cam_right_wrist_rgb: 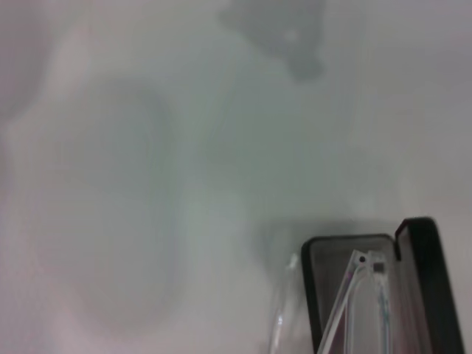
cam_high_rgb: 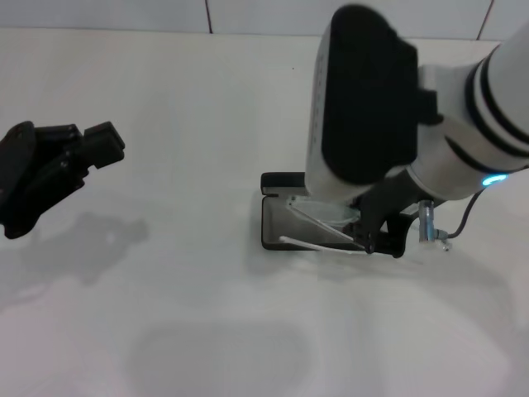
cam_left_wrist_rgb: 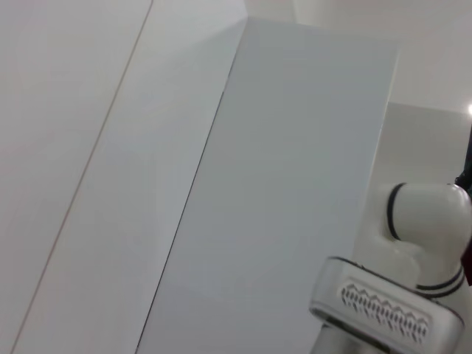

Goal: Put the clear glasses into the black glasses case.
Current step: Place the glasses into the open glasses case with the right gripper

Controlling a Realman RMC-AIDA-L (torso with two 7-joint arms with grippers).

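While the right end effector [cam_high_rgb: 374, 236] hangs low over the black glasses case [cam_high_rgb: 277, 223], the clear glasses [cam_high_rgb: 318, 227] are tilted at that open case, one arm poking over its near rim; whether the right end effector grips them I cannot tell; left end effector [cam_high_rgb: 78, 153] hovers nearly shut, empty, well left of the case above the bench [cam_high_rgb: 165, 314].

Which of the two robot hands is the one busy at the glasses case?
The right gripper, down over the open black glasses case with the clear glasses; the left gripper hangs far off.
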